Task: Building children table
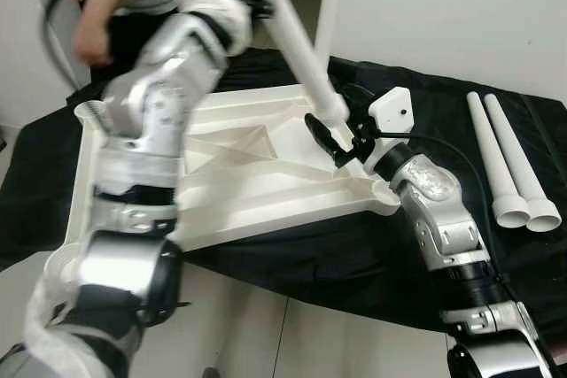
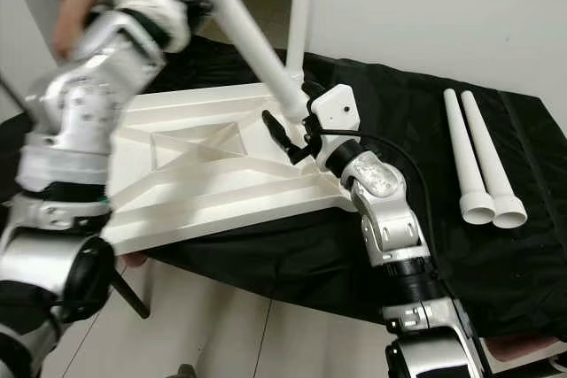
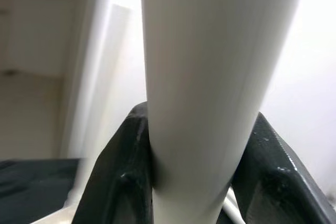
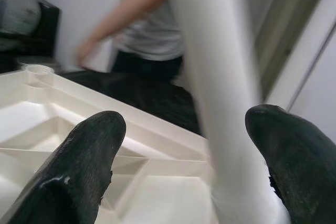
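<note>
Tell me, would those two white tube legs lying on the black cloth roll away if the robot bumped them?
Probably a little. The two spare legs are round and smooth, so a nudge could roll them, though their wider ends and the soft black cloth may slow them. They look stiff and hollow, likely light. The left claw holds one like them.

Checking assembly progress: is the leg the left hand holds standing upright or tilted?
Tilted. The leg slants from the left hand down toward the tabletop corner by the open right hand.
</note>
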Motion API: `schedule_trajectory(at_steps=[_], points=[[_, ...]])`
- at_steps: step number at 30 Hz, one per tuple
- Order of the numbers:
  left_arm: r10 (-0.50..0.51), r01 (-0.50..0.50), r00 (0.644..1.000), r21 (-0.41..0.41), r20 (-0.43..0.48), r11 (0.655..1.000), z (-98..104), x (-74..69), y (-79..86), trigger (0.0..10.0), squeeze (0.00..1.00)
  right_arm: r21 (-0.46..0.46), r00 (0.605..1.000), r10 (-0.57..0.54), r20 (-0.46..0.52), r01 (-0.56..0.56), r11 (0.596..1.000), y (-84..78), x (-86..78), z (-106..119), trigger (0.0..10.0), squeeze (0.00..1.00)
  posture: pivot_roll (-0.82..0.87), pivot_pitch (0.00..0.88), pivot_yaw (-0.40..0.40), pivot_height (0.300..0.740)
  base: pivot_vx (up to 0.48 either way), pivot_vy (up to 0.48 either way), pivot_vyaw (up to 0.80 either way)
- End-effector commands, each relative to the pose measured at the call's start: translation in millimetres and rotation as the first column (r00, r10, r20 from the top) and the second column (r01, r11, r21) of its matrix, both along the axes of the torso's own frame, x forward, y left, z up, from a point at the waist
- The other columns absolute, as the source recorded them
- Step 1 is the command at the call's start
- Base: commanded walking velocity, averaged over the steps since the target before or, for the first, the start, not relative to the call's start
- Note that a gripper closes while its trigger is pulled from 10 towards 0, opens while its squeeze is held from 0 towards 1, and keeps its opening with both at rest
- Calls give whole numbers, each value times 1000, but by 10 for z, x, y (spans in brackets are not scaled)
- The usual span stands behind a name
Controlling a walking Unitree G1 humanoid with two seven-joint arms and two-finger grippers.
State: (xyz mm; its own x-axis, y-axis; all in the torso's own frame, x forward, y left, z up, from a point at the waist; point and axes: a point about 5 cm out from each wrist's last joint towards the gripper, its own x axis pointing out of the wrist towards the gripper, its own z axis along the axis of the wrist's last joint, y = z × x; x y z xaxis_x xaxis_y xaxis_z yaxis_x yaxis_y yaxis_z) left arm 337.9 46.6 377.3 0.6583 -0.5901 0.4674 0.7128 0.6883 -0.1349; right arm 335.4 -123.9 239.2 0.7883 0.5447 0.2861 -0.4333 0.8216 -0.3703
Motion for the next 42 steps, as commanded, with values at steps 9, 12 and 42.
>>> schedule_trajectory(at_steps=[9, 12, 42], points=[[-85, 84, 995, 18, 56, 996, 116, -195, -130, 10000, 0, -56, 992, -117, 47, 120, 991, -87, 175, 77, 10000, 0, 26, 8, -48, 740, 0, 0, 0], [-72, 71, 996, 30, 57, 997, 104, -183, -124, 10000, 0, -57, 988, -138, 77, 142, 988, -98, 199, 132, 10000, 0, 32, 9, -53, 740, 0, 0, 0], [-121, 119, 991, 35, 64, 992, 149, -242, -197, 10000, 0, -226, 965, -257, 47, 261, 939, -42, 511, 35, 0, 0, 44, 14, -61, 740, 0, 0, 0]])
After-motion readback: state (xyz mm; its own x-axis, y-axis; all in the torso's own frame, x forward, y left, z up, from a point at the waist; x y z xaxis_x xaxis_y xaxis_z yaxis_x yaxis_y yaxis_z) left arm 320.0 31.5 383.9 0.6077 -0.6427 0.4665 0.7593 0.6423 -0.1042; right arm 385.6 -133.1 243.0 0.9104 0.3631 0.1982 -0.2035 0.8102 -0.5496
